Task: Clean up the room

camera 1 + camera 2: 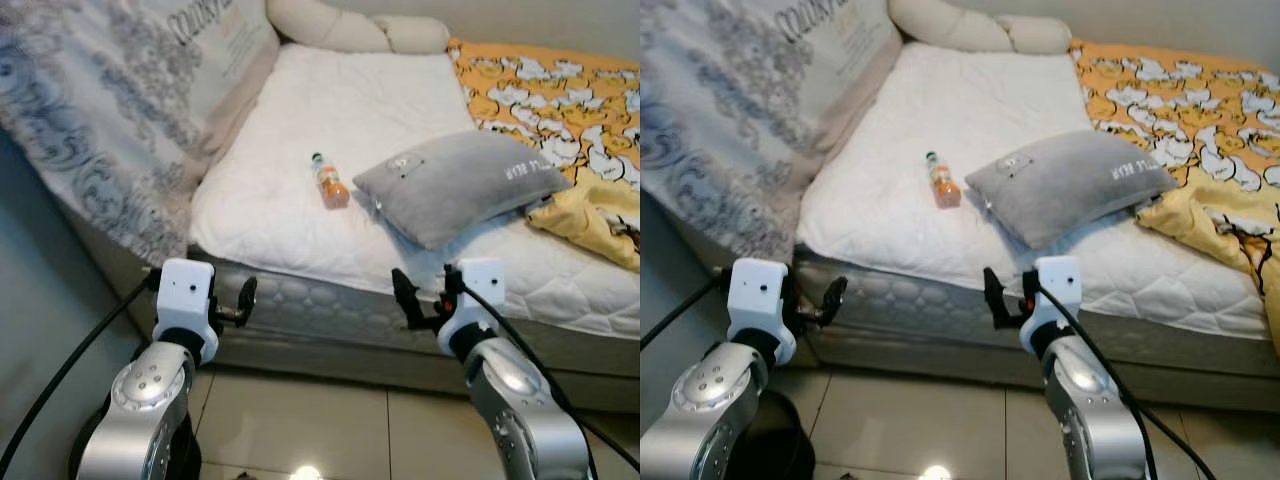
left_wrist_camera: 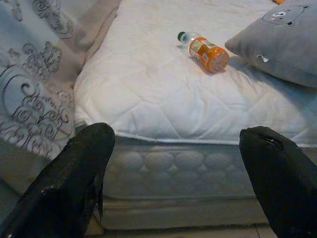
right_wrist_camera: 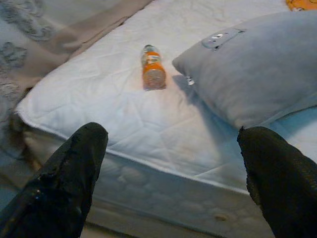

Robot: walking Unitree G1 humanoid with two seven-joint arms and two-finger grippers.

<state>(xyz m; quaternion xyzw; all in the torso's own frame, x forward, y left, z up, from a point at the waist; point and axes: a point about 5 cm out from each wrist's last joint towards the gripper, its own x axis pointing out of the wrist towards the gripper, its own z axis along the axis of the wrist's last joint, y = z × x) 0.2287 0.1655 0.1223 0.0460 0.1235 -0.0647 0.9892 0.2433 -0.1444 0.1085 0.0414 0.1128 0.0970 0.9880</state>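
A small plastic bottle with orange drink and a green cap lies on its side on the white mattress, just left of a grey pillow. Both my grippers hover in front of the bed's near edge, above mattress height and short of the bottle. The left gripper is open, and in its wrist view the bottle lies well beyond the spread fingers. The right gripper is open too, with the bottle and pillow ahead of it.
A grey-patterned quilt hangs over the bed's left side. Cream pillows lie at the far end. A yellow duck-print blanket and a yellow garment cover the right. Pale tiled floor runs under my arms.
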